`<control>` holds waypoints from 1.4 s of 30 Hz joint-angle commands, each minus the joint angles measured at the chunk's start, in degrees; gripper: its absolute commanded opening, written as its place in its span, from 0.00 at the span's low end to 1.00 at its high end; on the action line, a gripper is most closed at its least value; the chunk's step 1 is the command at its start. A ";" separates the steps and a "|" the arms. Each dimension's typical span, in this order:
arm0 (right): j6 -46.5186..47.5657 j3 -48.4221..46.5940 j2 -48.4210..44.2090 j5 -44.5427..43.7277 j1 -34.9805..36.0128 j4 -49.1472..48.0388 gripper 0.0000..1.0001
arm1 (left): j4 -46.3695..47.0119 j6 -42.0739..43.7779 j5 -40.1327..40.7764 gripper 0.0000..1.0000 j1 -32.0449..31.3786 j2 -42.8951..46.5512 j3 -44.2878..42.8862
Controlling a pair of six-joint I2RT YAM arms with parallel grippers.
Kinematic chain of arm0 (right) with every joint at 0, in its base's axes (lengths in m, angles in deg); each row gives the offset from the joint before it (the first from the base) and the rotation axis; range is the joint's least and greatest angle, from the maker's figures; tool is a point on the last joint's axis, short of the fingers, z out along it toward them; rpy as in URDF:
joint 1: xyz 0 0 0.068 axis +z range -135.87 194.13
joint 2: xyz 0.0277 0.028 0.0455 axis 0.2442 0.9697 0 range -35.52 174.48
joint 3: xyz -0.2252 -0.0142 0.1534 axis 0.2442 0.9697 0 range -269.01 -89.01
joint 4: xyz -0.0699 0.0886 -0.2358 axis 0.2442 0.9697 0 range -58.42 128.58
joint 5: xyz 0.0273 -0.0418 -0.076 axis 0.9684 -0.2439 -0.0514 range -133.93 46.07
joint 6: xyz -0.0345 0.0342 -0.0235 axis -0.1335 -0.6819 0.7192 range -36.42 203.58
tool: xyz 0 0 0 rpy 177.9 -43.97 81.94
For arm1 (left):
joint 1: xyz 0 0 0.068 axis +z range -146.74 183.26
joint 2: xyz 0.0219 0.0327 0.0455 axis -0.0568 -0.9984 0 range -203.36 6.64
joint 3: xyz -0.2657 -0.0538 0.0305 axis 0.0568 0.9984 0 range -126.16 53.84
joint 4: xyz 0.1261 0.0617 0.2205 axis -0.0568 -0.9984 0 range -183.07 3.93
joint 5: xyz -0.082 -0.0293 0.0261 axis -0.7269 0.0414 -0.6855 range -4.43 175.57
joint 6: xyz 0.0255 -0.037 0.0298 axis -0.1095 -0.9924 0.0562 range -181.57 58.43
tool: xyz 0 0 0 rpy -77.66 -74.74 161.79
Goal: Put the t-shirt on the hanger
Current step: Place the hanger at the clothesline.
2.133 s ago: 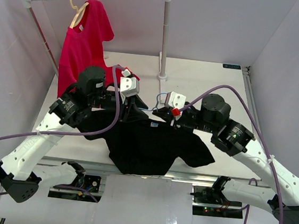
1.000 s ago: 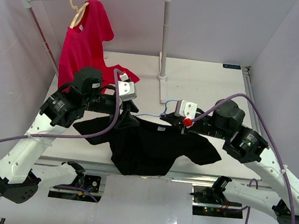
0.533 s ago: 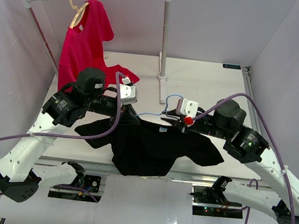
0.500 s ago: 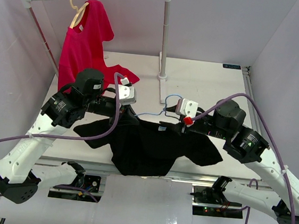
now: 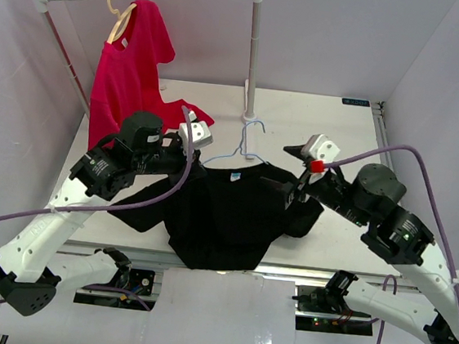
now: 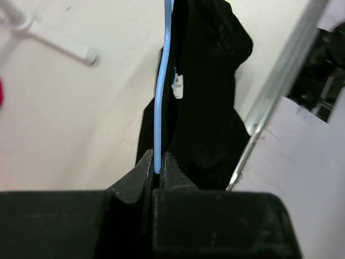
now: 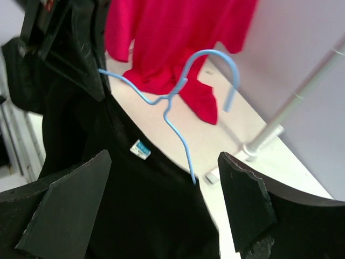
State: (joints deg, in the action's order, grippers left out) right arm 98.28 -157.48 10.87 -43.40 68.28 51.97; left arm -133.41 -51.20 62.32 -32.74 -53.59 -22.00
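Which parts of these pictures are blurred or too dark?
Top external view: sharp, but the t-shirt is flat black. Left wrist view: the left fingers are dark and soft, the hanger clear. Right wrist view: the red shirt is smeared.

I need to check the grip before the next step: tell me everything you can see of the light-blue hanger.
The hanger is thin light-blue wire, metal by the look of it, with an open curved hook above a twisted neck. It is held tilted, off the table. One shoulder arm runs down into the collar of the black t-shirt. Another stretch of the wire is pinched between the shut jaws of the left gripper.
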 commanded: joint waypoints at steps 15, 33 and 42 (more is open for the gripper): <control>-12.93 2.00 -11.41 -20.76 -0.01 -2.00 0.91 | -1.87 -21.28 48.06 0.00 1.91 -5.14 -7.87; -18.48 10.59 -17.17 -17.67 -0.01 -5.02 0.94 | 25.25 -12.75 59.37 0.00 3.75 -18.82 -23.17; -19.51 14.22 -20.06 -16.27 -0.01 -7.12 0.95 | 35.83 -6.20 57.57 0.00 4.00 -23.55 -24.81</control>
State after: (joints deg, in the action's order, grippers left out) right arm 79.87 -144.07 -7.78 -60.52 68.24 48.69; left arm -107.18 -61.15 120.10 -29.10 -76.11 -44.85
